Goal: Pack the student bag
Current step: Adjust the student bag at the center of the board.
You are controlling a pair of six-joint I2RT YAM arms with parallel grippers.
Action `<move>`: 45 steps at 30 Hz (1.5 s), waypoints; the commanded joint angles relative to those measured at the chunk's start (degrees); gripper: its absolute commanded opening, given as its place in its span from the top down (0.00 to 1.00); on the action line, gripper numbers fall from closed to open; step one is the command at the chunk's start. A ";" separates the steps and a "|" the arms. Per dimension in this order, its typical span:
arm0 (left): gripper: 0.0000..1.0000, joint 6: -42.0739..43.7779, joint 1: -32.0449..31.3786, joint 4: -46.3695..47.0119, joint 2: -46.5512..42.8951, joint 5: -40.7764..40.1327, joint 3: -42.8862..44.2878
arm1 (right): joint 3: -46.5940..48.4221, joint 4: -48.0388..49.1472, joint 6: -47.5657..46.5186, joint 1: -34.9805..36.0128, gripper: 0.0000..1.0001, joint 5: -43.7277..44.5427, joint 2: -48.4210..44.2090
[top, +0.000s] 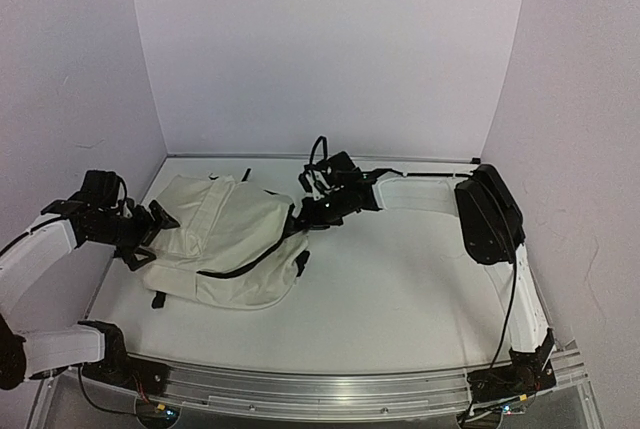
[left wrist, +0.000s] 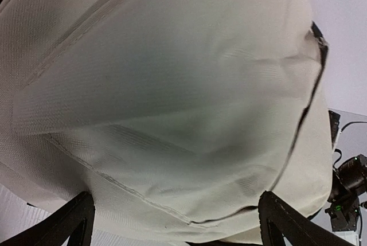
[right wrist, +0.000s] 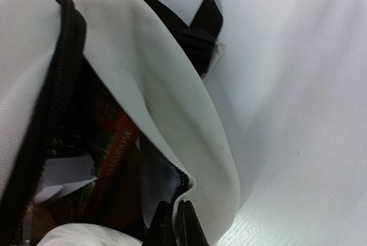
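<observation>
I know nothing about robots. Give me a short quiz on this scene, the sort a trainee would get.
1. True or false: the left gripper stands open by the student bag.
2. The bag's black zipper is: A) closed all the way; B) open, with things showing inside; C) torn off.
3. Fill in: the right gripper is ___ at the zipper's edge.
Key: 1 true; 2 B; 3 shut.
</observation>
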 commanded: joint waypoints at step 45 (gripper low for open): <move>0.04 1.15 -4.88 38.15 22.21 12.46 -1.40 | -46.30 35.68 36.97 -3.71 0.33 7.41 -31.37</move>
